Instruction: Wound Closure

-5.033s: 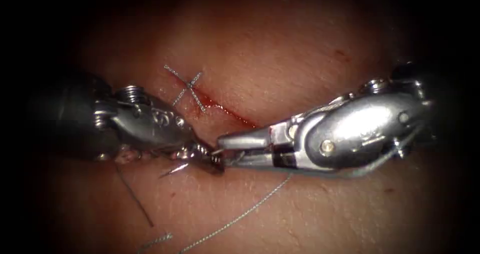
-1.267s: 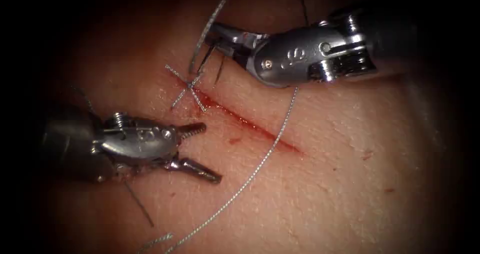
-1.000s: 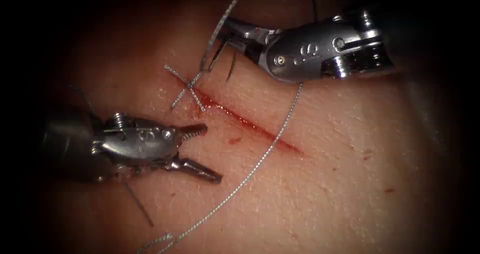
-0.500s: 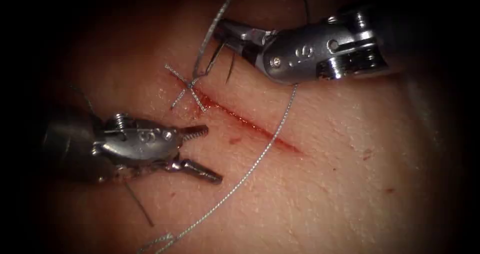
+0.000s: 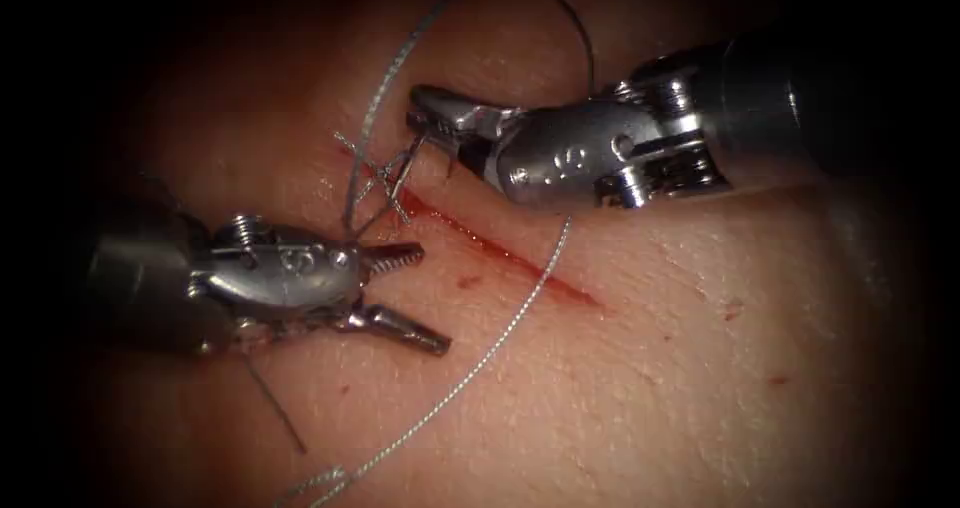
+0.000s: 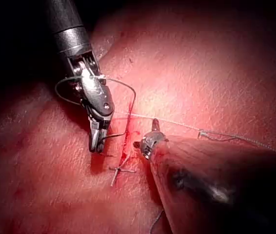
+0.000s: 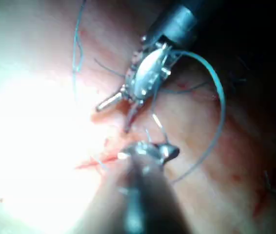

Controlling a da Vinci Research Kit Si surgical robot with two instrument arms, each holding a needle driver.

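Two tools: steel right needle driver (image 5: 425, 118) clamps the thin curved needle (image 5: 405, 163); steel left needle driver (image 5: 415, 298) gapes, empty.
Needle: by the red cut (image 5: 500, 253)'s upper end, above-right of the left needle driver.

Both needle drivers, the left tool (image 5: 405, 288) and the right tool (image 5: 435, 118), are gleaming as polished metal; the tissue (image 5: 700, 368) is looking moist, finely grained; the thread (image 5: 480, 358) is showing braided.

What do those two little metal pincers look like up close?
Each is shiny silver steel on a dark, thin shaft. The left tool has two slim jaws with ridged, toothed inner faces, plus small screws and a coiled pin at its wrist. The right tool has a rounded, polished wrist housing stamped with small characters, rivets, and short tapered jaws.
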